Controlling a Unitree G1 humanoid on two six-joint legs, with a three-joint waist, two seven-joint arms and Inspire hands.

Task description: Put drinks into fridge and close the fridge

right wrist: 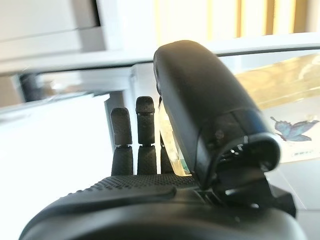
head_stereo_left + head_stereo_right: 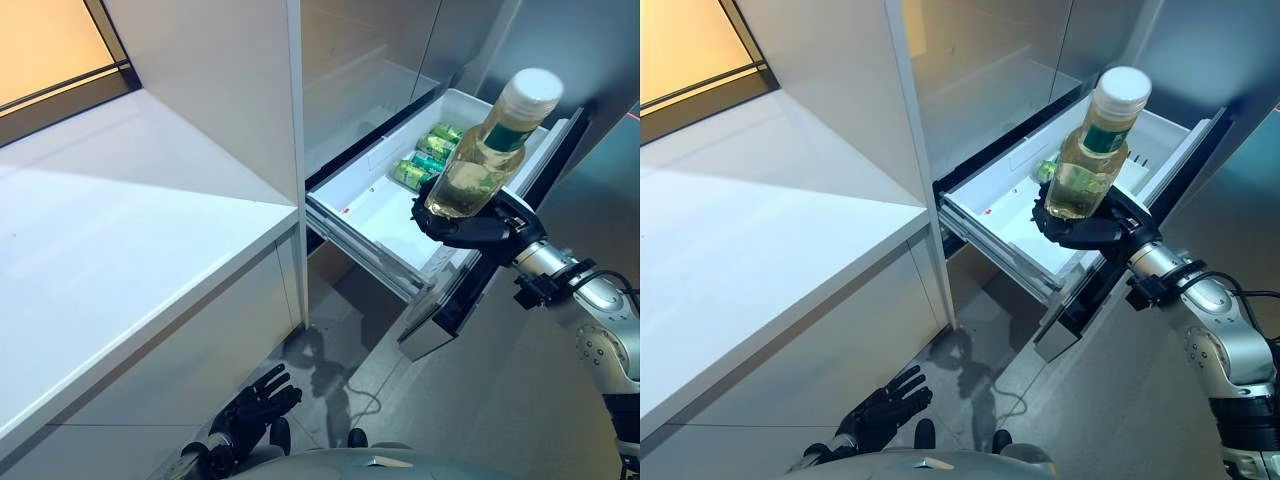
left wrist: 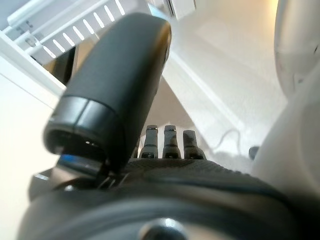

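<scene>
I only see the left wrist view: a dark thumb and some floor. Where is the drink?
Observer: The right robot hand holds a bottle upright at the open fridge drawer.
Visitor: Is that drawer empty?
Observer: No, green cans lie toward its far end.
Visitor: And the hand I'm looking along?
Observer: The left robot hand hangs low beside the white counter, fingers spread, holding nothing.

White bench [image 2: 120, 230] fills the left of the frame, its top lit pale, a plain white cabinet front below it. Window [image 2: 50, 50] at upper left, warm orange glow, dark frame. Tall white panel [image 2: 230, 90] rises at upper centre. Grey floor [image 2: 500, 400] at lower right, dim and faintly glossy.
</scene>
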